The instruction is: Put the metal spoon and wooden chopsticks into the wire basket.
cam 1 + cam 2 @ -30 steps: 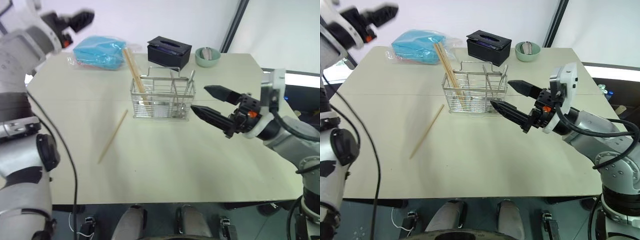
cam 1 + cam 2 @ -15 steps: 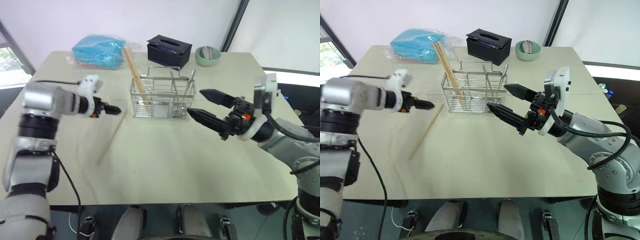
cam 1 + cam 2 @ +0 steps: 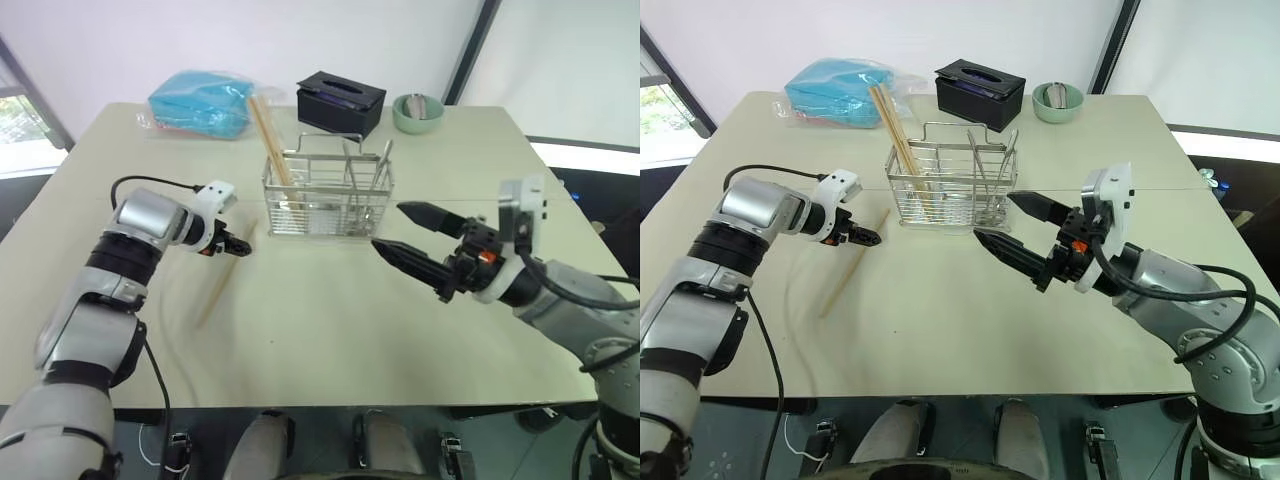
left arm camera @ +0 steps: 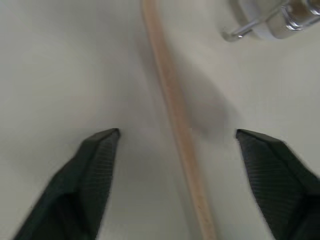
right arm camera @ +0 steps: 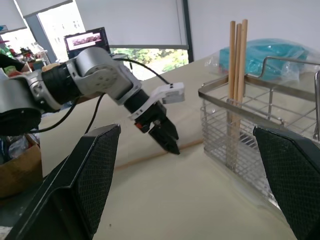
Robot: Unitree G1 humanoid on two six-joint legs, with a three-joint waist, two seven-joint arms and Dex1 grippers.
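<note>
Operator: Currently, what is the status of each gripper?

Technician: Left gripper (image 4: pixel 177 131) points down at the table (image 3: pixel 330 320). Its two fingers stand apart, one on each side of the loose chopstick (image 3: pixel 226 276), neither touching it. It holds nothing. Right gripper (image 3: pixel 399 228) hangs above the table in front of the wire basket (image 3: pixel 328 195), fingers spread wide, empty.

Operator: Where are the task items?

Technician: The loose chopstick lies flat on the table, just left of the wire basket, running diagonally from the basket's near left corner toward the table's front edge. Further wooden chopsticks (image 3: pixel 896 140) stand in the basket's left compartment, leaning back and to the left. Metal utensils (image 3: pixel 382 160) stand in the right compartments; which of them is the metal spoon cannot be determined.

Operator: Other items on the table?

Technician: A black tissue box (image 3: pixel 339 102), a green bowl (image 3: pixel 415 112) and a blue bag (image 3: pixel 201 103) sit along the far edge, behind the basket.
</note>
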